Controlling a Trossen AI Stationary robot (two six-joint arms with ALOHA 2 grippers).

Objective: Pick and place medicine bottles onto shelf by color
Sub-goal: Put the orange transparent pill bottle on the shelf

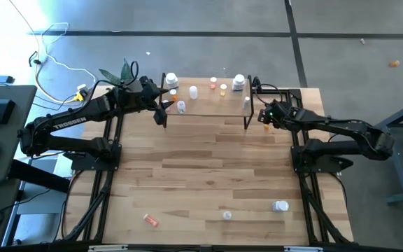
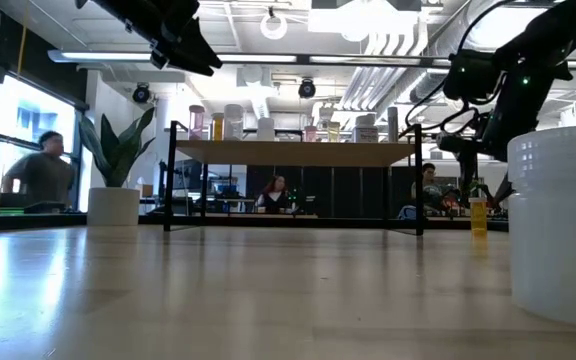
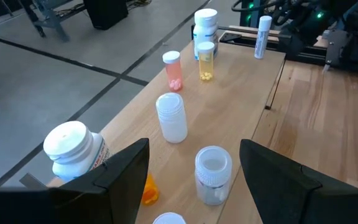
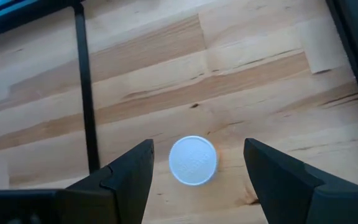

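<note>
Bottles already line the shelf (image 1: 208,105) at the far edge of your worktop (image 1: 208,182): white-capped ones at its left end, a pink one (image 3: 173,70) and an orange one (image 3: 206,60) mid-board, and a white bottle (image 1: 238,82) toward the right end, with the colours mixed. Three strays wait near the front edge: an orange-pink bottle (image 1: 150,220), a small clear one (image 1: 227,215) and a white bottle (image 1: 280,206).

Your left pincer (image 3: 194,171) hangs over the shelf's left end with its jaws wide and empty, straddling a clear bottle (image 3: 212,174) that stands on the board; I judge it has either just set that one down or is sizing it up.

Your right pincer (image 4: 197,163) hovers off the shelf's right end, jaws spread and holding nothing, looking straight down on a white-capped bottle (image 4: 192,160) standing on the worktop beside the shelf leg (image 4: 86,87). The cap sits centred between the fingers, which suggests a descent for a pick. Watch that leg as you close in.
</note>
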